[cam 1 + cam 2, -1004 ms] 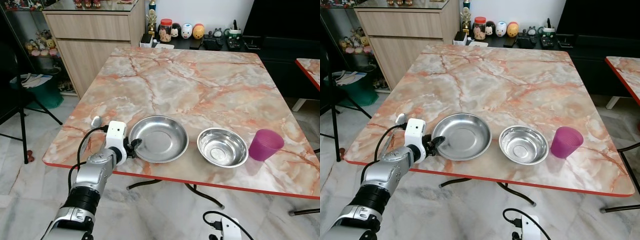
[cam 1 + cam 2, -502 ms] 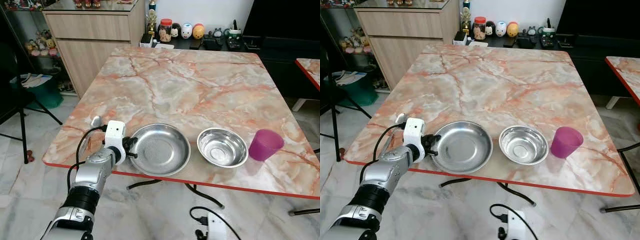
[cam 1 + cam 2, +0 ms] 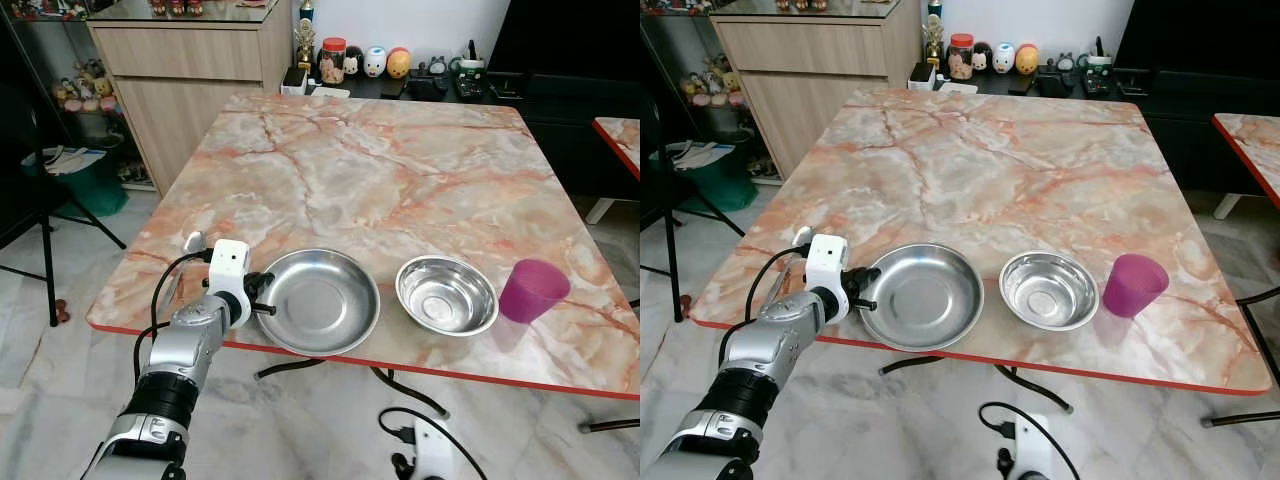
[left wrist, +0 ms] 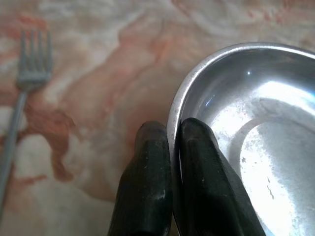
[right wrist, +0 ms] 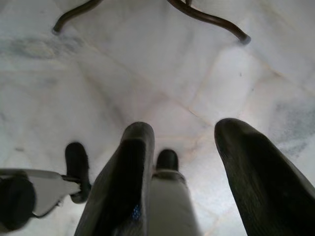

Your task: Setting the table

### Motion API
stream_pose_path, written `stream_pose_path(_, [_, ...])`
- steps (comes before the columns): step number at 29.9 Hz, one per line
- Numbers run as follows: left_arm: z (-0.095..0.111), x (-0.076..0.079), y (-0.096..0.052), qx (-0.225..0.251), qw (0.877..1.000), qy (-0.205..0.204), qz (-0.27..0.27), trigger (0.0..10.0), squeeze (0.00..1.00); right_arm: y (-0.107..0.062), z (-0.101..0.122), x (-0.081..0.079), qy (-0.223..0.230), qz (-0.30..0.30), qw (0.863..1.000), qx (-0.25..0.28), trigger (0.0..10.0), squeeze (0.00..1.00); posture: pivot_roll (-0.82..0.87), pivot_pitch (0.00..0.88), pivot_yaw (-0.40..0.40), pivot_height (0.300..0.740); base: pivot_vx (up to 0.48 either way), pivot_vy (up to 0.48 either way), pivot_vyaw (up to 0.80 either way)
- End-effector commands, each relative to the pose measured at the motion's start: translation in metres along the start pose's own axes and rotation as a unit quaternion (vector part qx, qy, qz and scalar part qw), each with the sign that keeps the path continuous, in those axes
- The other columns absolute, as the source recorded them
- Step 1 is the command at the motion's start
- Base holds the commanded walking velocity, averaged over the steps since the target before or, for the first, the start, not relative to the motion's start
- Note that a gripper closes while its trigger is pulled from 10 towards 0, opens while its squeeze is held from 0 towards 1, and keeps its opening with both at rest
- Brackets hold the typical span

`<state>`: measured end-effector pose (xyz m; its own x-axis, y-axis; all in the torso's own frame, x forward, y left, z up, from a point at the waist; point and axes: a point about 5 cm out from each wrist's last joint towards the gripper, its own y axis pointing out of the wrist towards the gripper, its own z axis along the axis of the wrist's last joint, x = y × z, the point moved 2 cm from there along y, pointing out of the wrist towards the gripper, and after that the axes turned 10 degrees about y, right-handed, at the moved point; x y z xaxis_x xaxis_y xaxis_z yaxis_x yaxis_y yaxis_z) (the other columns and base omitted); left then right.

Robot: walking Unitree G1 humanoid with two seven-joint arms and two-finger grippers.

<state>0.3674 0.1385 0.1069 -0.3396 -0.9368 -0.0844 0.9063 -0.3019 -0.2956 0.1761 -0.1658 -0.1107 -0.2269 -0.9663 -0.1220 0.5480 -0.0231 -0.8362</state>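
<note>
Steel plate (image 3: 318, 301): round, shallow, polished, with a raised rim; it lies on the marble tabletop (image 3: 380, 170) at the near red edge, and its near rim reaches that edge.

Left end effector (image 3: 262, 296): clamped on the plate's left rim, one black finger inside the rim and one outside, as the left wrist view shows (image 4: 173, 147). Its silver arm comes up from below the tabletop's near-left corner.

Steel bowl (image 3: 446, 294): just right of the plate, apart from it, smaller and deeper.

Purple cup (image 3: 532, 290): upright, right of the bowl, near the tabletop's right side.

Fork (image 4: 22, 98): on the marble left of the plate; the left wrist view shows its tines clearly. In the head views its far end shows just beyond the arm's white wrist block (image 3: 193, 241).

Open room: the whole span of tabletop beyond the plate, up to the far edge, is bare marble.

Right end effector (image 5: 183, 147): hangs below the tabletop over the pale tiled floor (image 5: 147, 73), fingers spread apart. The right wrist view also shows a dark table leg (image 5: 206, 17).

Wooden cabinet (image 3: 190, 70): stands beyond the tabletop's far-left corner.
</note>
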Motion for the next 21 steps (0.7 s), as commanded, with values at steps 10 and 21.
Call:
stream_pose_path(10, [0.03,-0.032,-0.018,0.098,0.991,-0.017,0.093,0.7,0.0,-0.002,-0.013,-0.008,0.006,0.007,1.0,-0.006,10.0,0.0,0.1,0.0,-0.013,0.74,0.0,0.0,0.0])
stream_pose_path(21, [0.056,-0.033,-0.028,0.213,0.963,-0.116,0.115,10.0,0.0,0.0,-0.003,-0.016,0.001,0.01,1.0,0.003,10.0,0.0,0.09,0.0,-0.018,0.74,0.0,0.0,0.0])
